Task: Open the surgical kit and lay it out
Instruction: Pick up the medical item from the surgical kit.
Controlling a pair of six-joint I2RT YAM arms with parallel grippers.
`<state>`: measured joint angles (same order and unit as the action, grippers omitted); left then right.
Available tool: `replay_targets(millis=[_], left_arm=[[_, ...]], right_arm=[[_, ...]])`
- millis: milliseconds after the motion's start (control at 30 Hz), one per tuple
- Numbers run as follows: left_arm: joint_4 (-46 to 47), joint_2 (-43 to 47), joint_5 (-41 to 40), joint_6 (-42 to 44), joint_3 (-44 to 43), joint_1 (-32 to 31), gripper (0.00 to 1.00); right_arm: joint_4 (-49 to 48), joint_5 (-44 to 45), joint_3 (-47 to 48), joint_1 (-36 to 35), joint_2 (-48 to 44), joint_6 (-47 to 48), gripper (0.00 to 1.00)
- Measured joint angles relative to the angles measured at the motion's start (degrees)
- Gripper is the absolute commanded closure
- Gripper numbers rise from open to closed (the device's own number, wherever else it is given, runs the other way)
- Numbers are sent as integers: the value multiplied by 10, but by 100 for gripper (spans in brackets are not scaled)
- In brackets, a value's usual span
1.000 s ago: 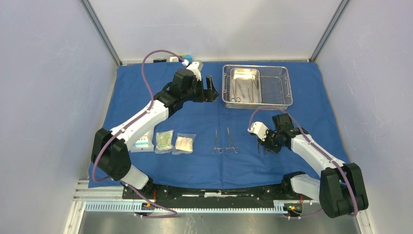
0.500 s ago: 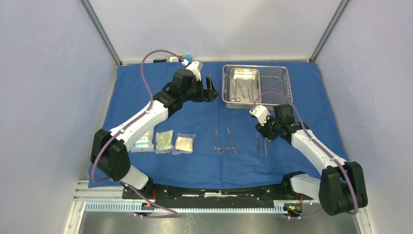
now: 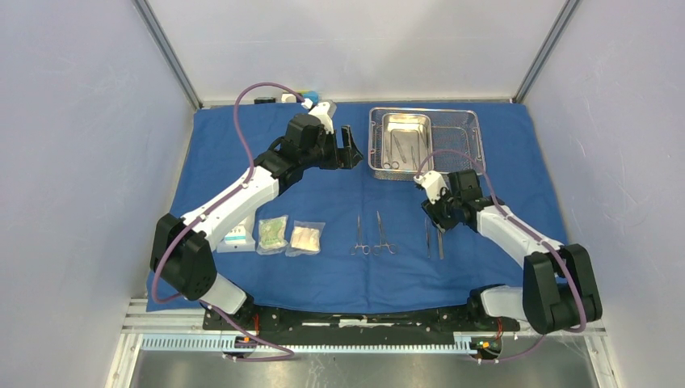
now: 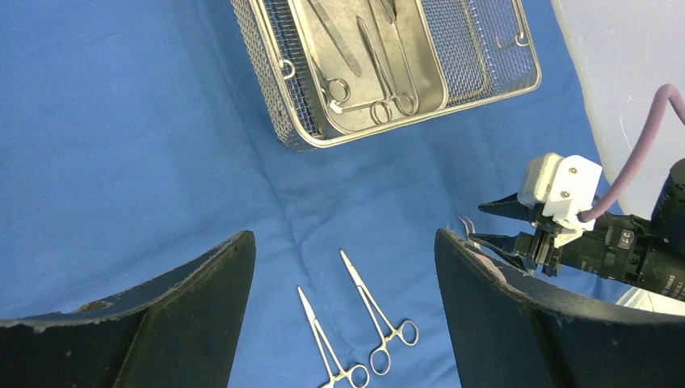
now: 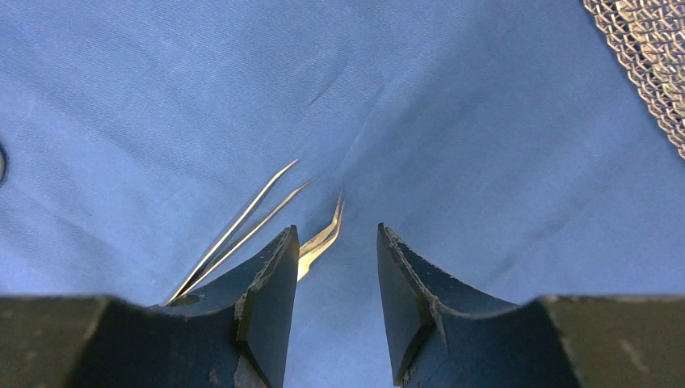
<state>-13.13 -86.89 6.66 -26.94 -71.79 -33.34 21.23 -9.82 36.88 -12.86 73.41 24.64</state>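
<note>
Cloth: A large blue cloth (image 3: 323, 182) lay spread open under everything else.
Packets: Three small packets sat in a row at the near left of the cloth. There was a white and blue packet (image 3: 237, 238) partly under the left arm, then a greenish packet (image 3: 273, 234), then a pale beige packet (image 3: 306, 238).
Left pincer: The left pincer (image 3: 350, 148) hung over the far middle of the cloth, just left of the tray, with its jaws spread wide and nothing in them.
Scissors: Two ring-handled scissors (image 3: 360, 236) lay side by side near the middle, with their rings towards the near edge.
Tweezers: Two slim tweezers (image 3: 427, 237) lay parallel just to the right of the scissors.
Right pincer: The right pincer (image 5: 335, 238) was over the far tips of the tweezers, with its jaws a narrow gap apart and gripping nothing.
Tray: A steel mesh tray (image 3: 468, 145) sat at the far right of the cloth. A pan (image 3: 406, 123) in its left part held more tools (image 3: 396, 149).
</note>
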Motion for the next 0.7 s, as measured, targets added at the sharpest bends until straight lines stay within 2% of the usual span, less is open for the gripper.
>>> replay_targets(millis=[467,700], left_arm=[[0,0,2,0,0,0,12],[0,0,7,0,0,0,12]], right_arm=[[-10,1,3,0,37,-2,58],[-11,9,9,0,56,7,65]])
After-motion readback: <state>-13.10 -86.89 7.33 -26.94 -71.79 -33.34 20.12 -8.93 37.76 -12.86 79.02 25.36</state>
